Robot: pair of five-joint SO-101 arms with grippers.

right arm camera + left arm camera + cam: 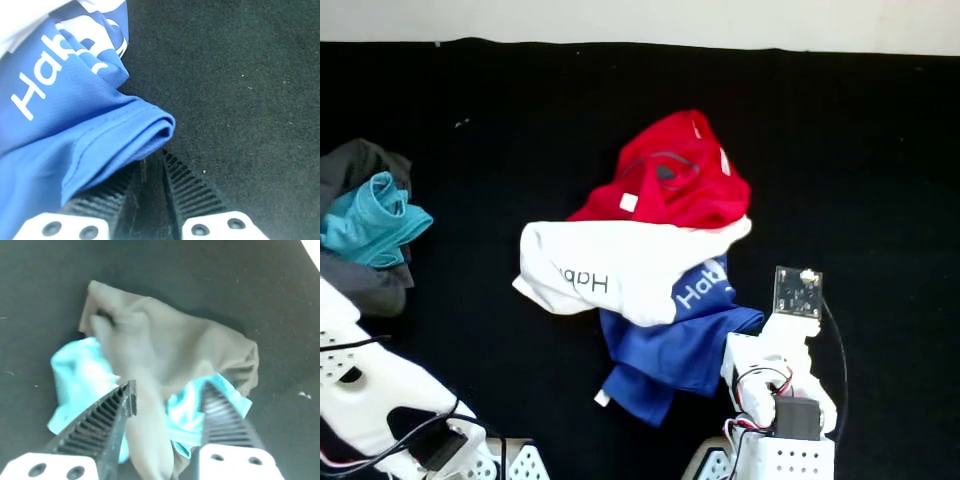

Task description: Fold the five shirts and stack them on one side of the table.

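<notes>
found left pincer (167, 412) spread wide, pinching nothing, hanging over a crumpled heap of two shirts. logged grey shirt (170, 345) straight ahead of and beneath its tips, bunched over teal shirt (80, 385), with teal cloth poking out past both fingers. judged the wide spread as a release, the grey cloth just let go onto the heap.

found right pincer (154, 175) pressed nearly together, with no cloth visible in the narrow slit. logged blue shirt (60, 130) lying against the outer face of one finger, its rolled hem just ahead of the tips, and bare table (240, 100) on the other side. judged the hem as beside the grip, not in it.

logged, from above, white shirt (610, 265) draped across the blue one, further out from the right pincer, and red shirt (670, 180) beyond that, overlapping the white. read these three as one tangled pile, none flat, none folded.

counted the table as the one thing holding anything: five shirts in two loose heaps, well apart. rated the task as barely begun, with no stack yet. expect to need one shirt pulled free and spread flat before any fold. flagged the risk of dragging the whole pile along with the blue hem.
</notes>
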